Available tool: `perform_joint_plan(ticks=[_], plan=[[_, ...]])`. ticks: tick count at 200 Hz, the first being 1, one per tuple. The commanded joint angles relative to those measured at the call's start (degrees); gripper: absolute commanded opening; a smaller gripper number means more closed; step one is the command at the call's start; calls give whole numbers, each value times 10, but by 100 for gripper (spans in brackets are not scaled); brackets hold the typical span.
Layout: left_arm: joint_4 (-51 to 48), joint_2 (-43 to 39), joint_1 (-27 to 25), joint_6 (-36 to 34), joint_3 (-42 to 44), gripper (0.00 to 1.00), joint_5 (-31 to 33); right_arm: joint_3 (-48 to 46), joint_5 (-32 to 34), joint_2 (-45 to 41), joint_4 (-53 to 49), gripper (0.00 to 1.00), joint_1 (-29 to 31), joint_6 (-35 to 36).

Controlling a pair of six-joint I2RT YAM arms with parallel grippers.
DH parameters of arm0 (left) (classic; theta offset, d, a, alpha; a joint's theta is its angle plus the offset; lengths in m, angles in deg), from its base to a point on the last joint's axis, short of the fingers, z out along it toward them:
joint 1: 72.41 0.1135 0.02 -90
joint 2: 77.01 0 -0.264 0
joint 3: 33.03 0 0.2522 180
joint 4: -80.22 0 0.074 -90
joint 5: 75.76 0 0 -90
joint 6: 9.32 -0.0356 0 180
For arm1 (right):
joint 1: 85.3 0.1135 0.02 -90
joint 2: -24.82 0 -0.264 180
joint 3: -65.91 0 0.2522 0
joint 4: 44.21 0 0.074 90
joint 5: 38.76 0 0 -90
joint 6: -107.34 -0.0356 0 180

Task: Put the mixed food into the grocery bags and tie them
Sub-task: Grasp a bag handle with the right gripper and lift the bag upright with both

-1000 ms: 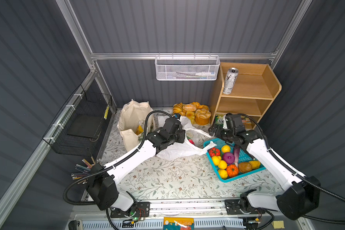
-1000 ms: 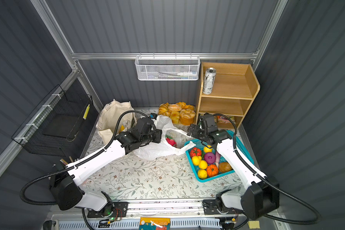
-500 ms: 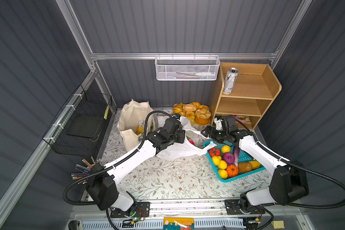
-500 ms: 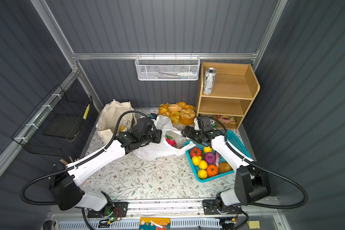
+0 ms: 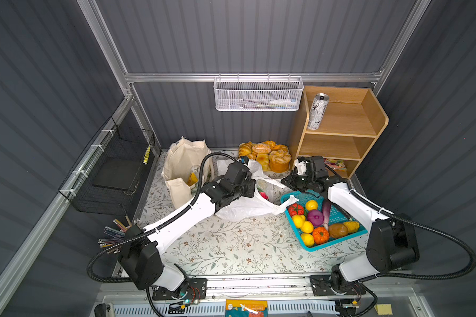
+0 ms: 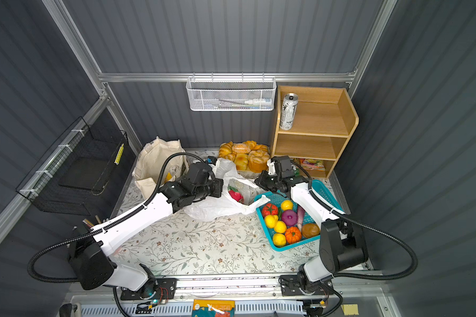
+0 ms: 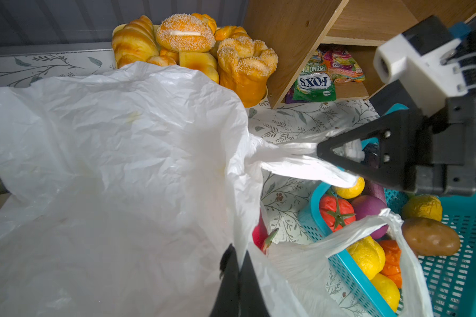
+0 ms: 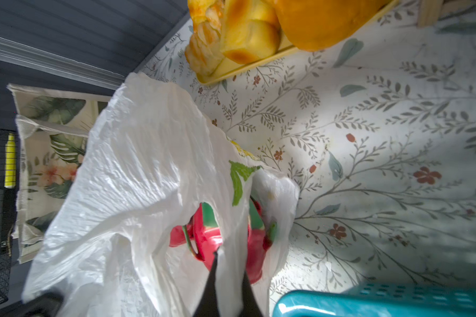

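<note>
Front of table: the floral cloth (image 5: 231, 241) lies bare between the two arm bases, so there is wide room here.
Turquoise mesh basket (image 5: 338, 241): rigid perforated plastic, right of that open patch and packed with rounded toy produce; its far-left corner sits under the bag's loose handle.
Plastic carrier bag (image 5: 245, 205): thin, crinkled, translucent white film, slumped mid-table with its mouth gaping.
Dragon fruit (image 8: 206, 236): pink-red with green leafy tips, lying inside the bag and showing through the mouth.
Right gripper (image 7: 320, 149): clamped tight on the bag's other handle, with the film stretched taut from its tips.
Left gripper (image 7: 235, 255): dark fingers close together at the bag's rim with film between them; whether they pinch it, I can't tell.
Canvas tote (image 5: 182, 162): cream cloth, upright at far left just beside the bag; the yellow snack packet (image 5: 192, 179) peeks from its opening.
Bread rolls (image 5: 264, 155): a glossy golden heap right behind the bag.
Drink can (image 5: 317, 111): tall, silver-white, upright on the wooden shelf unit (image 5: 355, 120), top shelf, left edge, well apart from both bags.
</note>
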Motion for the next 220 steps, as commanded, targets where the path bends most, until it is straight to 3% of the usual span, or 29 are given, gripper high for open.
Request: perform_joint_plan(ticks=[1, 17, 30, 44, 139, 220], plan=[[-18, -35, 3, -21, -3, 48, 33, 93, -31, -17, -47, 0, -3, 28], [-26, -58, 6, -39, -6, 79, 57, 168, -45, -10, -102, 0, -1, 45], [-34, -75, 7, -52, -14, 93, 70, 224, -48, 0, -138, 0, 6, 59], [-38, -93, 7, -68, -21, 100, 70, 296, -52, 17, -182, 0, 14, 76], [17, -131, 7, -159, -49, 100, -20, 825, -44, 204, -479, 0, 149, 197], [90, -99, 6, -197, -101, 100, -90, 844, -87, 174, -445, 0, 163, 181]])
